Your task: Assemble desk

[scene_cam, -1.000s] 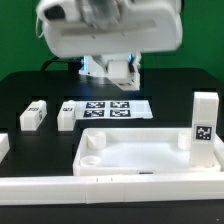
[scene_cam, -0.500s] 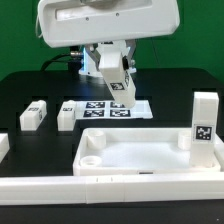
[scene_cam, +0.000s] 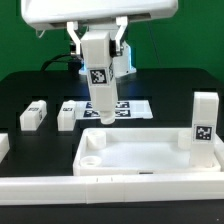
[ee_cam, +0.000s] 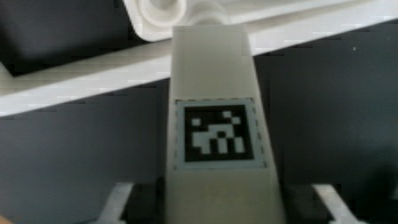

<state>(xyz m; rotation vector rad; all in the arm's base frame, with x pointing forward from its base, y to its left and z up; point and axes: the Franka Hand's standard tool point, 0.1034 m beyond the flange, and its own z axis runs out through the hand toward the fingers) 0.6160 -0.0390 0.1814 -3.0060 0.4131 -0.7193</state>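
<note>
Starting at the exterior view's left, I see a first loose leg (scene_cam: 33, 116) and a second loose leg (scene_cam: 67, 114) lying flat on the black table (scene_cam: 30, 85), both unfitted. Next is my gripper (scene_cam: 98, 42), clenched on the held leg (scene_cam: 101, 85). That leg hangs upright in front of the marker board (scene_cam: 135, 107) and above the tabletop (scene_cam: 140, 172), clear of it. At the right, a standing leg (scene_cam: 205, 120) is upright at the tabletop's near corner, and it looks fitted. So I judge one leg of four done, one in my grip and two waiting. Only the exterior view gives that count. The wrist view alone shows my fingers (ee_cam: 118, 205) flanking the tagged leg, with a round socket (ee_cam: 160, 12) just past its tip.
</note>
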